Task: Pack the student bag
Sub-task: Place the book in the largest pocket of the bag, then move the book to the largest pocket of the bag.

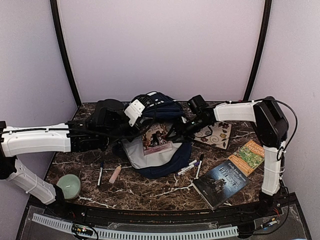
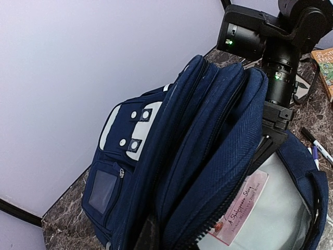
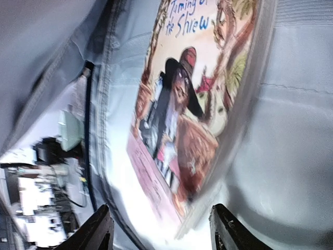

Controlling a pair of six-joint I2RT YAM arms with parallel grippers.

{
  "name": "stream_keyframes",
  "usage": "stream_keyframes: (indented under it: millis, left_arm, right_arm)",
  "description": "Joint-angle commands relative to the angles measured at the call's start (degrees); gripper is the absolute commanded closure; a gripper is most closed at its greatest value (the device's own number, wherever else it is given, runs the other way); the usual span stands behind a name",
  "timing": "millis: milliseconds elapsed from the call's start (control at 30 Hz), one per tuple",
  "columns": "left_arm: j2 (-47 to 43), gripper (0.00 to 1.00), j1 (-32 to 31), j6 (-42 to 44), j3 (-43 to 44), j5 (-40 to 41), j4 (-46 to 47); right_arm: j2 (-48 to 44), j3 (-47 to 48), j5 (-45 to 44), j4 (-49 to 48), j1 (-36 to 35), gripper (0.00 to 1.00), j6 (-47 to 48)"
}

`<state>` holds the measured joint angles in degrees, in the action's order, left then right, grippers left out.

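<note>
The student bag point(image 1: 165, 167) lies open in the middle of the table, navy outside point(image 2: 208, 146) with a light grey lining point(image 3: 291, 130). My left gripper point(image 1: 134, 111) is shut on the bag's upper flap and holds the mouth up; its fingers are buried in the fabric in the left wrist view. A picture book point(image 1: 155, 137) with a pink title strip point(image 2: 244, 208) lies inside on the lining. My right gripper point(image 1: 186, 128) reaches into the opening. It is open point(image 3: 162, 232), and the book's lower edge point(image 3: 192, 114) lies loose just ahead of the fingers.
Right of the bag lie a patterned book point(image 1: 216, 134), a green and orange book point(image 1: 246, 156) and a dark book point(image 1: 220, 182). Markers point(image 1: 190, 166) rest by the bag's front edge. At the front left are another marker point(image 1: 101, 173), a pink eraser point(image 1: 115, 174) and a green bowl point(image 1: 69, 185).
</note>
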<state>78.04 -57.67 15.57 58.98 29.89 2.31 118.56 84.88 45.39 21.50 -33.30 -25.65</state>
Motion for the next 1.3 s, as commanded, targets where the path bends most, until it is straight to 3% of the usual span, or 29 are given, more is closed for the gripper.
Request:
stream_keyframes:
  millis: [0, 133, 300, 367, 433, 533, 633, 767, 1067, 1267]
  left_arm:
    - [-3.29, 1.00, -0.34, -1.33, -0.62, 2.19, 6.02]
    - [-2.77, 1.00, -0.34, -1.53, -1.13, 2.29, 6.72]
    - [-2.41, 1.00, -0.34, -2.17, -1.51, 1.16, 7.77]
    - [-2.28, 1.00, -0.34, -2.45, -1.65, 0.90, 8.12]
    - [-2.28, 1.00, -0.34, -3.02, -1.76, 1.08, 8.25]
    - [-2.17, 1.00, -0.36, -3.48, -2.04, 1.19, 8.62]
    - [-1.32, 1.00, -0.34, -4.14, -1.13, 1.52, 8.02]
    - [0.20, 1.00, -0.34, -4.81, 0.36, 1.02, 6.73]
    - [0.68, 1.00, -0.34, -6.30, 3.57, -2.07, 3.19]
    - [0.21, 1.00, -0.34, -6.78, 4.83, -1.65, 1.66]
  right_arm:
    - [-6.70, -4.18, -8.93, 4.11, 0.14, 0.36, 9.93]
    - [-11.86, -7.94, -10.92, 5.12, 0.06, 0.36, 15.69]
    - [-12.41, -10.92, 4.45, 12.51, -1.39, 0.42, 30.23]
    - [-11.79, -11.43, 10.29, 17.28, -2.56, 0.47, 37.00]
    - [-14.17, -13.62, 10.33, 17.16, -4.29, 0.57, 38.55]
    - [-20.35, -19.50, 3.79, 9.00, -5.94, 0.61, 32.68]
    - [-24.04, -21.92, -3.24, 7.63, -7.53, 0.63, 33.10]
    - [-25.09, -17.36, -16.08, 11.17, -11.00, 0.70, 39.58]
    - [-25.02, -17.52, -41.44, 0.28, -20.98, 0.71, 60.83]
    - [-16.99, -13.67, -43.61, -0.95, -22.52, 0.69, 65.58]
